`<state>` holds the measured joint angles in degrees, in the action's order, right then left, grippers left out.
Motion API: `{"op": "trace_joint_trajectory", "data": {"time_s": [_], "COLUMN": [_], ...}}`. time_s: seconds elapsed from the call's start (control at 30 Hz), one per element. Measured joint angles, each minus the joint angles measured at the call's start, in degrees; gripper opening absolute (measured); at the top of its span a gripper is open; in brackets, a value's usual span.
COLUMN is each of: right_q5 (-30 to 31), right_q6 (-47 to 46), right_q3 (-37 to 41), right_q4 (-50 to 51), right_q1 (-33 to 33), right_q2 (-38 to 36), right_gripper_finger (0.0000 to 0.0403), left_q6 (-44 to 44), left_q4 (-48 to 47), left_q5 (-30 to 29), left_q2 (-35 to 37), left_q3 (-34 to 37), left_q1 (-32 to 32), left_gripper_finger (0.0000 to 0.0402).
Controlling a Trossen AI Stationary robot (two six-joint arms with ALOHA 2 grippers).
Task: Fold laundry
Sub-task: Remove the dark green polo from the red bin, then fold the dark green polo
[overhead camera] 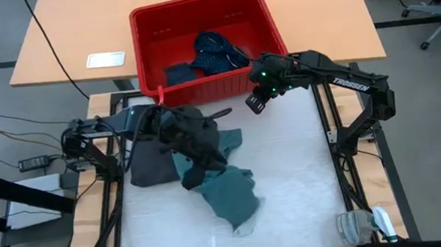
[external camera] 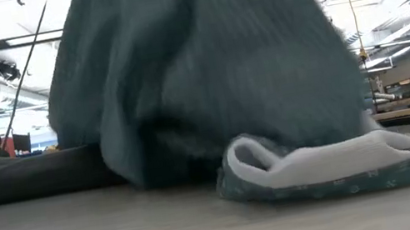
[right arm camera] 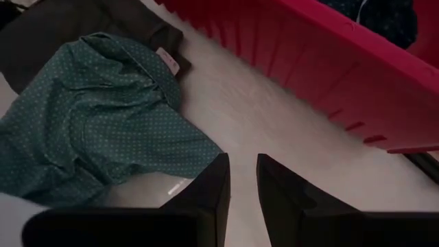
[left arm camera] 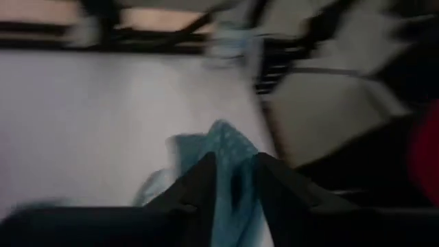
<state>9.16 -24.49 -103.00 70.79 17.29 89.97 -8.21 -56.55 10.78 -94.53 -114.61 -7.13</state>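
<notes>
Showing navy laundry (overhead camera: pixel 215 49) in red basket (overhead camera: pixel 147 33), high and right wrist views

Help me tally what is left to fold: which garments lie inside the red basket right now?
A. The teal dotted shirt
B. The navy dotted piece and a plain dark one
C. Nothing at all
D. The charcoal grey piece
B: in the high view the navy dotted piece and a plain dark one sit inside the red basket, while the teal shirt and charcoal piece lie on the table.
</notes>
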Motion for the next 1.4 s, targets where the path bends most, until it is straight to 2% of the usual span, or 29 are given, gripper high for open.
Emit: {"op": "trace_joint_trajectory", "data": {"time_s": [0.17,0.23,0.33,0.4,0.57,0.7,0.87,1.07,1.23,1.4], "right_q5": [-0.1,-0.1,-0.2,-2.0,-13.0,-14.9,-15.1,-24.8,-27.6,-32.2], "right_q6": [0.6,2.1,4.4,5.8,10.4,16.5,22.1,26.4,28.8,27.1], "right_q3": [0.0,0.0,0.0,0.3,2.6,4.8,4.8,2.7,1.3,0.8], "right_q4": [0.0,0.0,0.0,-0.4,-2.3,-4.2,-12.8,-22.4,-25.7,-24.8], "right_q1": [1.7,2.7,4.9,6.8,10.5,13.0,19.2,27.4,31.9,32.2], "right_q2": [0.0,0.0,0.6,1.4,5.0,8.9,14.0,17.2,17.1,16.5], "right_gripper_finger": [0.0082,0.0082,0.0082,0.0082,0.0082,0.0080,0.0076,0.0071,0.0065,0.0069], "left_q6": [0.5,1.8,2.7,3.5,4.9,5.0,6.2,7.9,3.4,2.6], "left_q4": [-9.7,-12.8,-12.7,-12.0,-4.6,0.2,5.8,15.3,19.0,16.0], "left_q5": [-11.4,-12.1,-12.3,-11.1,-4.9,-4.4,-3.5,3.0,9.8,11.3], "left_q2": [1.0,1.0,1.1,1.5,2.3,2.3,2.6,2.5,2.5,3.4], "left_q3": [0.0,0.1,3.5,7.4,19.7,26.3,29.2,29.4,29.3,29.5], "left_q1": [3.1,5.4,9.7,13.1,23.3,32.0,43.8,56.3,60.2,58.3], "left_gripper_finger": [0.0166,0.0173,0.0173,0.0168,0.0155,0.0153,0.0153,0.0152,0.0152,0.0153]}}
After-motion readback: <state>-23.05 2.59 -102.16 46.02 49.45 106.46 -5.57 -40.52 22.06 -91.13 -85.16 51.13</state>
